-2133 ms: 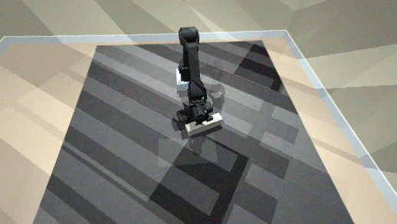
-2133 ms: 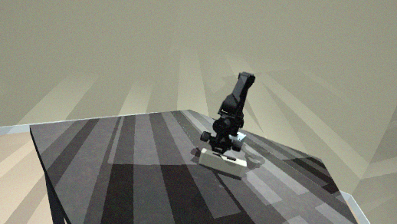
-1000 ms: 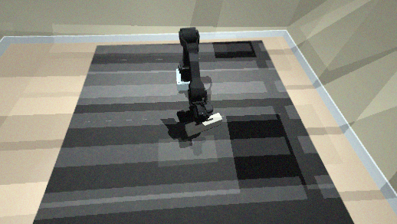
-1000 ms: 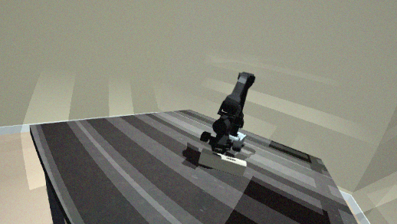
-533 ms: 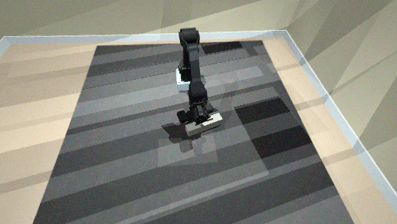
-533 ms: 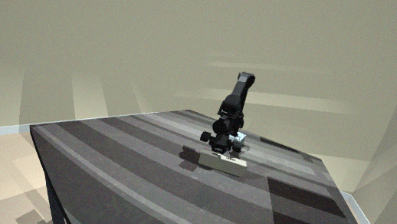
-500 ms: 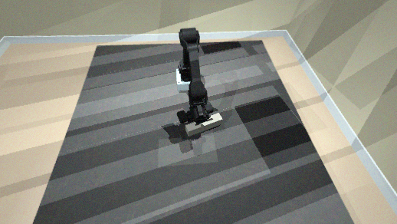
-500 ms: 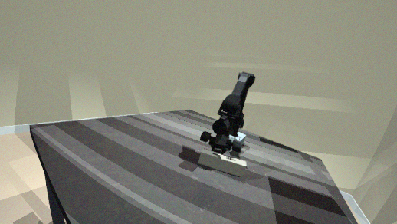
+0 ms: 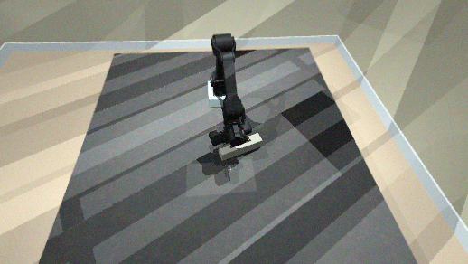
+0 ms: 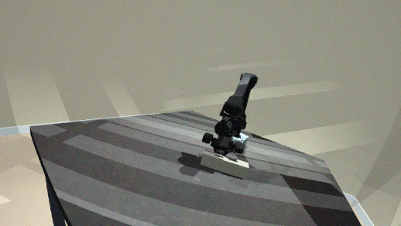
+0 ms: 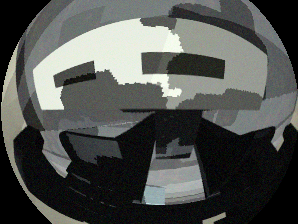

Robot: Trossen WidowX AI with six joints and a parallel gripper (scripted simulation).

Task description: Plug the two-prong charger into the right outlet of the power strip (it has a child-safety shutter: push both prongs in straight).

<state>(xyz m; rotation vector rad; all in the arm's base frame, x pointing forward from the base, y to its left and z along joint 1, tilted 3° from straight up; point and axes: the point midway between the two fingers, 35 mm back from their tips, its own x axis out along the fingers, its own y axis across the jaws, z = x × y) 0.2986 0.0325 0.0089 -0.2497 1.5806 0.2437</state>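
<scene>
The power strip (image 9: 227, 155) (image 10: 222, 164) (image 11: 120, 47) is a pale bar lying on the dark table. In the wrist view it crosses the upper half, with a left outlet (image 11: 75, 73) and a right outlet (image 11: 200, 66) showing as dark slots. My gripper (image 9: 238, 141) (image 10: 226, 152) (image 11: 172, 117) is shut on the dark charger (image 11: 176, 125), low beside the strip's arm-side edge. In the wrist view the charger appears just below that edge, under the right outlet. The prongs cannot be made out. The arm hides the charger in the top and exterior views.
The pale arm base (image 9: 214, 100) (image 10: 242, 138) (image 11: 154, 195) stands behind the gripper. The dark table top (image 9: 149, 217) (image 10: 128, 182) carries striped shadows and patches of light that also break up the strip's look.
</scene>
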